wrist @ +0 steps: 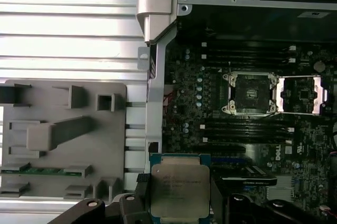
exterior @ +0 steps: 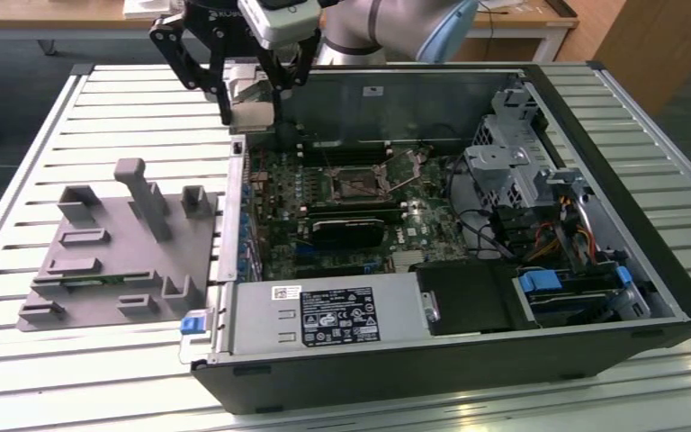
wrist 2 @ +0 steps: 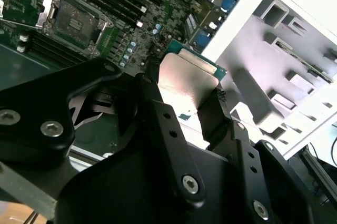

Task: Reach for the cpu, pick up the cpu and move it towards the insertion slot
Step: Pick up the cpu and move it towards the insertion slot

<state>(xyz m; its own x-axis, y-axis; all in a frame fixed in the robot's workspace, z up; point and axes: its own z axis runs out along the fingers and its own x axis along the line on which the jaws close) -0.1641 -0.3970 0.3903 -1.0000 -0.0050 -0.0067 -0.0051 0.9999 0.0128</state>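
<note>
The gripper (wrist: 179, 203) pinches the cpu (wrist: 179, 190) by its opposite edges, leaving its pin side untouched. It hangs over the case's edge, the insertion slot (wrist: 249, 93) lying toward two o'clock in the first wrist view, its retention frame open.

I'm working in a lab or tech workshop: an opened computer case (exterior: 466, 234) lies on a slatted aluminium bench (exterior: 33, 135), with a grey plastic fixture plate (exterior: 118, 247) and wooden desks (exterior: 538, 18) behind.
</note>
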